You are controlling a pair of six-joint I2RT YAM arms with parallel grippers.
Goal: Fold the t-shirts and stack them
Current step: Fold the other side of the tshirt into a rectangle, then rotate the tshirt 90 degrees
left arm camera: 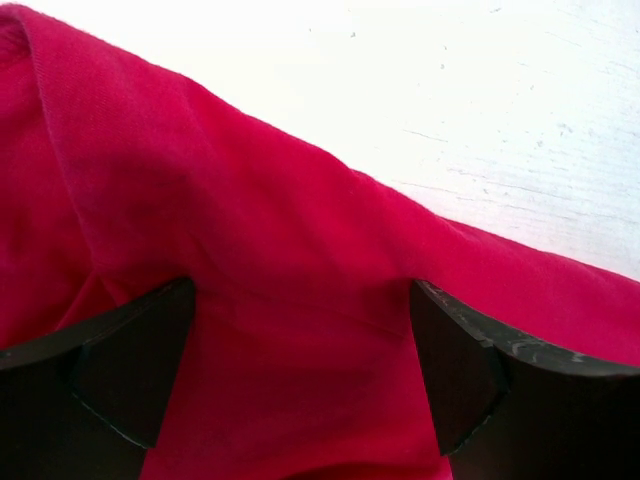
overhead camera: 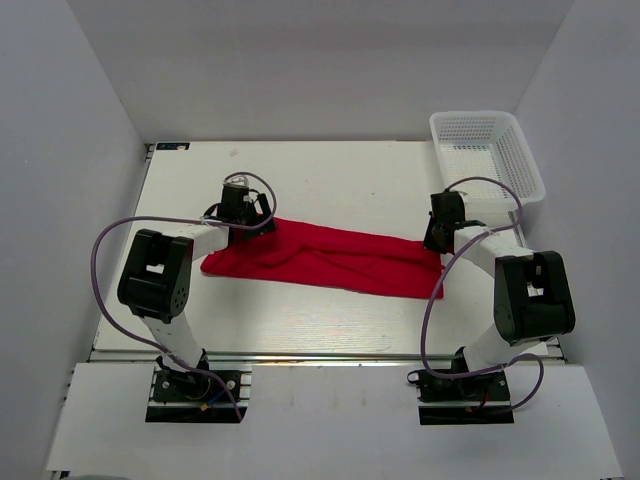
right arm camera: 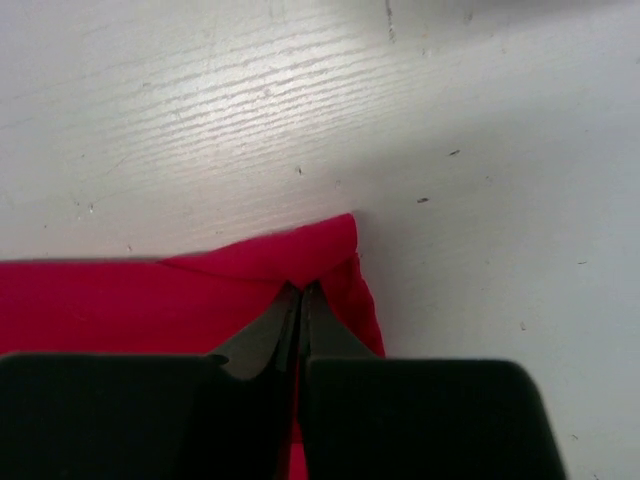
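The red t-shirt lies as a long folded strip across the middle of the white table. My left gripper is at the strip's left end. In the left wrist view it is open, with its fingers spread over the red fabric. My right gripper is at the strip's right end. In the right wrist view its jaws are closed together on the folded corner of the shirt.
A white mesh basket stands at the back right corner of the table, just behind the right arm. White walls close in the table on the left, back and right. Purple cables loop off both arms.
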